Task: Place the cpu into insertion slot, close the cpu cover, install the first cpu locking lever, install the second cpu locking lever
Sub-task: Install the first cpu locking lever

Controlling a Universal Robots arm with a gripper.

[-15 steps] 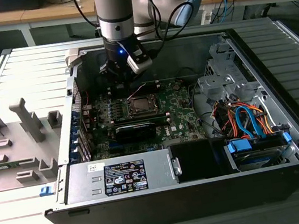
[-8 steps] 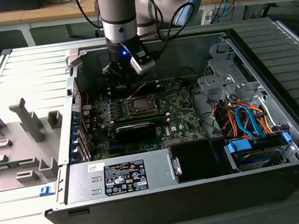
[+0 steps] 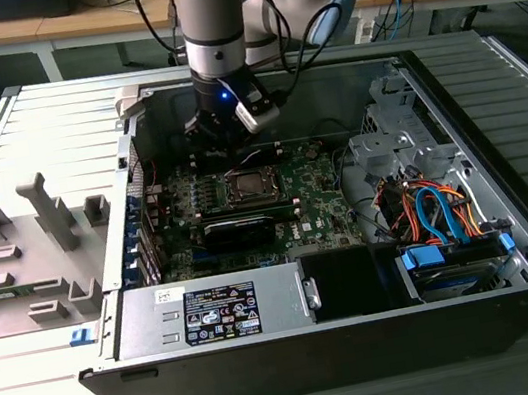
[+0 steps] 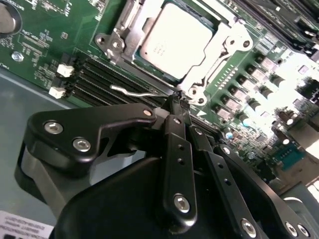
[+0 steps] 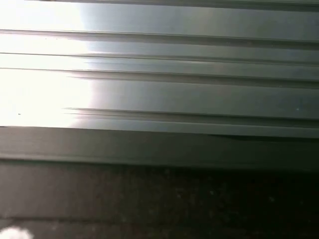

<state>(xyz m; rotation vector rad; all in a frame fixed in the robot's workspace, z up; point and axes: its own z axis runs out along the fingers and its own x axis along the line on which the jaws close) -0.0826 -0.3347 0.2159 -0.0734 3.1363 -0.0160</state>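
One cpu (image 4: pixel 174 40) is being shown seated flat in the one insertion slot (image 3: pixel 250 186) on the green motherboard (image 4: pixel 45 45), its silver-grey top facing up. One cpu cover (image 4: pixel 219 55) is being seen lying closed around it as a silvery frame. One thin wire lever (image 4: pixel 137 92) is being seen beside the socket, its long axis running along the socket's edge. The gripper (image 4: pixel 180 102) is being held with fingers pressed together at the lever's end.

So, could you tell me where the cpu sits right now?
In the second wrist view the cpu lies in the insertion slot, framed by the cpu cover, beside the memory slots.
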